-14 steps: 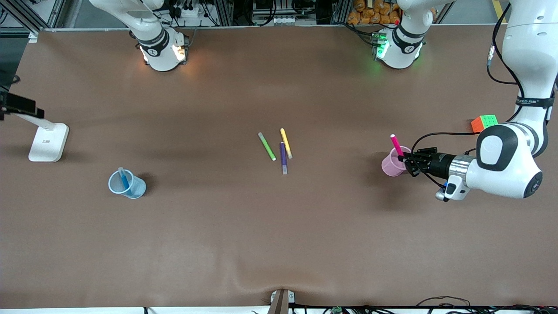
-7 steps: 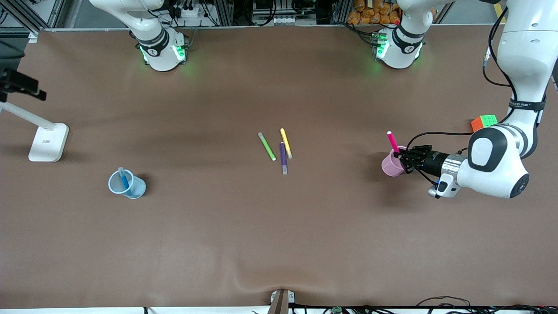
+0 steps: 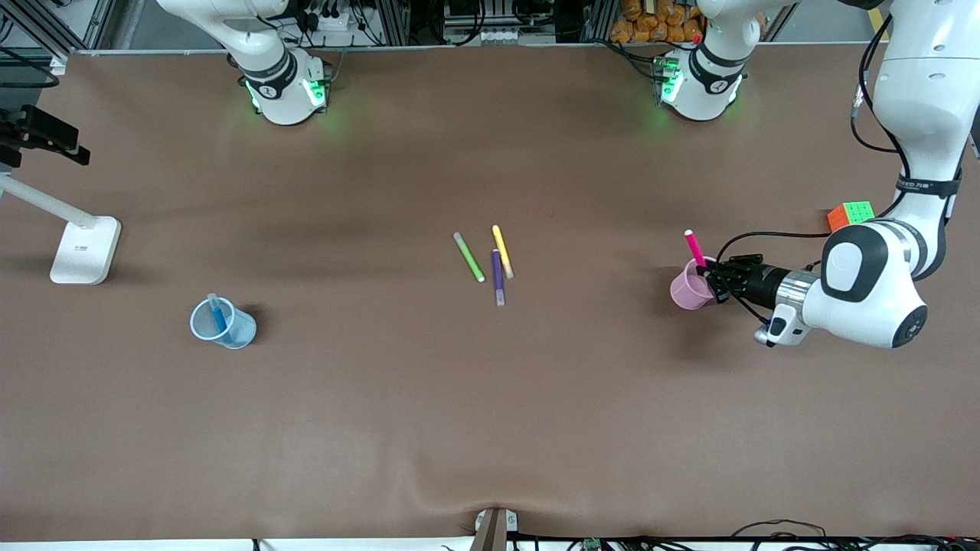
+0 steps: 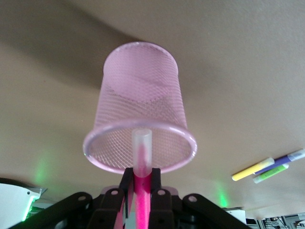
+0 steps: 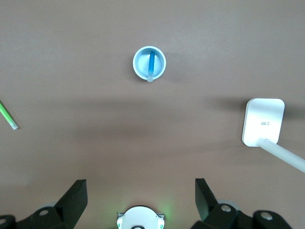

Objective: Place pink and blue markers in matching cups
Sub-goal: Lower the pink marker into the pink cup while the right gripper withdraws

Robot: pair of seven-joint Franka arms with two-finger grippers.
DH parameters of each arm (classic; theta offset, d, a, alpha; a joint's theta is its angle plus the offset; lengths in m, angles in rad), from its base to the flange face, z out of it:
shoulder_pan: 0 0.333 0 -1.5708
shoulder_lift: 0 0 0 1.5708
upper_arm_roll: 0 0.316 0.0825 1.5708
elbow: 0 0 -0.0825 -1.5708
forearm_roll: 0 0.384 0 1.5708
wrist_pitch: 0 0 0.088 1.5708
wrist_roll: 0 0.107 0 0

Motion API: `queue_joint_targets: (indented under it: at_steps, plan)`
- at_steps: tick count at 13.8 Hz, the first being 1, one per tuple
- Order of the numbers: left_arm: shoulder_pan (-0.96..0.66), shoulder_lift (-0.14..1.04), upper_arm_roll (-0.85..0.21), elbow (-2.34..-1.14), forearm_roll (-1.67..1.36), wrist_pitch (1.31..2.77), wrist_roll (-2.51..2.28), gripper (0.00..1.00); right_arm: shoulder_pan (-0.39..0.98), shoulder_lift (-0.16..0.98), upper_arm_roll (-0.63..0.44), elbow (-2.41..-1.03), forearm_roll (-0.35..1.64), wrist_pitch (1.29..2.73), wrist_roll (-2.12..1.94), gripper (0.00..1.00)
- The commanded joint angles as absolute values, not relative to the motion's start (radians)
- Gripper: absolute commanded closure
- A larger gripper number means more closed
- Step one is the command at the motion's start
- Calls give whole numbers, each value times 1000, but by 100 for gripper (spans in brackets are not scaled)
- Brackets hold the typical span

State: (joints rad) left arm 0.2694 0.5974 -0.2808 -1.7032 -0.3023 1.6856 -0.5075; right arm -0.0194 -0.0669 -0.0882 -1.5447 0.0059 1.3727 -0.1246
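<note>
left gripper (image 3: 716, 277), lying almost level over the brown table (image 3: 490, 428) near the edge at the left arm's end, is clamped on the slim magenta-pink marker with a pale end (image 3: 695, 249), whose lower end sits at the mouth of the pale pink translucent mesh cup (image 3: 690, 289). in the left wrist view the marker's pale tip (image 4: 142, 152) points at the cup's rim (image 4: 139, 151). to do this step well, i judge the marker should be tipped more upright and centred over the opening before the fingers (image 4: 125, 188) let go, so it drops in without nudging the light cup over. left arm is folded, forearm horizontal, wrist turned sideways. right gripper (image 5: 140, 194) hangs high with its jaws spread wide and empty, waiting; it is at the far left edge of the front view. pale blue translucent cup (image 3: 222, 323) near the right arm's end already holds the bright blue marker (image 3: 219, 312)
</note>
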Motion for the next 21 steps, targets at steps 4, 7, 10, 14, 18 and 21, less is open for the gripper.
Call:
queue_joint_targets:
  at_steps: [4,7,10,14,18,21]
  plan:
    - [282,618,-282,-1694,-287,1703,-476,100,-52,-48,-57,-1502,-18,1374,-124,0]
    - [294,633,-281,-1672,-285,1704,-465,98,-55,-40,-55,-1500,-26,1376,-129,0]
    - [301,635,-281,-1671,-279,1704,-446,74,-52,-32,-57,-1497,-29,1379,-130,0]
    - [299,634,-281,-1666,-279,1704,-448,63,-49,-32,-58,-1497,-26,1379,-126,0]
    - [284,585,-287,-1655,-278,1700,-463,36,-51,-32,-60,-1499,-9,1388,-115,0]
    - [282,513,-296,-1655,-278,1689,-466,0,-51,-32,-60,-1500,17,1387,-81,0]
